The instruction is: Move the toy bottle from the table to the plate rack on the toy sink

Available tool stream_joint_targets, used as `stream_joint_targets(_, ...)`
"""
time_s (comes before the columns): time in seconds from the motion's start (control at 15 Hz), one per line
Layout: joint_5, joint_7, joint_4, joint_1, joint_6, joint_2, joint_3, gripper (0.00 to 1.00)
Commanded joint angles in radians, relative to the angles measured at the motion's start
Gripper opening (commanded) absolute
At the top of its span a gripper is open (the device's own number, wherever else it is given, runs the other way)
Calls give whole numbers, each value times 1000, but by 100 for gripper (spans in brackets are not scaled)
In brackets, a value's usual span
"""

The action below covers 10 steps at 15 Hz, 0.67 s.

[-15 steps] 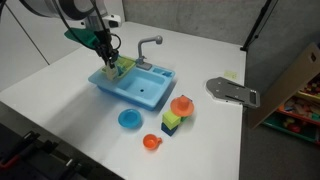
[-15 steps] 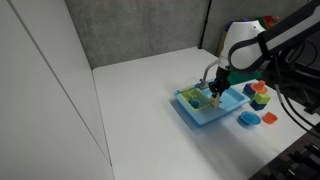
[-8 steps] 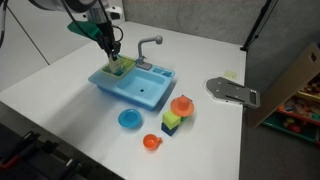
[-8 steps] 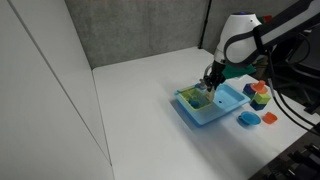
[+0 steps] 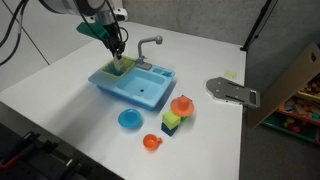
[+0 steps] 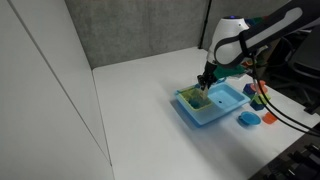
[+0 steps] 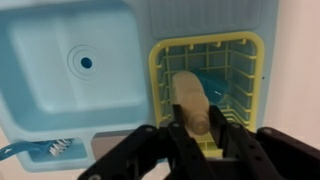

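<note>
The toy sink (image 5: pixel 142 90) stands on the white table (image 5: pixel 55 95), with its grey faucet (image 5: pixel 148 45) at the back. It shows in both exterior views (image 6: pixel 228 100). The yellow-green plate rack (image 5: pixel 122 68) (image 6: pixel 194 98) sits at one end of the sink. In the wrist view the rack (image 7: pixel 245 70) lies beside the blue basin (image 7: pixel 60 60). My gripper (image 5: pixel 117 54) (image 6: pixel 207 80) (image 7: pixel 194 130) hangs just above the rack. It is shut on the beige toy bottle (image 7: pixel 189 95), which points down into the rack.
A round blue plate (image 5: pixel 129 119) (image 6: pixel 248 119), an orange cup (image 5: pixel 151 142) (image 6: pixel 269 118) and a stack of colourful toys (image 5: pixel 176 112) (image 6: pixel 259 92) lie on the table by the sink. A grey flat object (image 5: pixel 232 92) lies near the table's edge.
My gripper has moved a little further over the plate rack, with the toy bottle still in it. Nothing else has moved.
</note>
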Motion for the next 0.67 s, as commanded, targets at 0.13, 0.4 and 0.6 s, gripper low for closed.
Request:
stream_joint_targets(0.13, 13, -9, 57, -1, -22, 60, -1, 10)
stream_joint_targets(0.4, 14, -13, 57, -5, -22, 76, -3, 10)
stream_joint_targets(0.6, 19, -19, 51, -12, -23, 75, -2, 57)
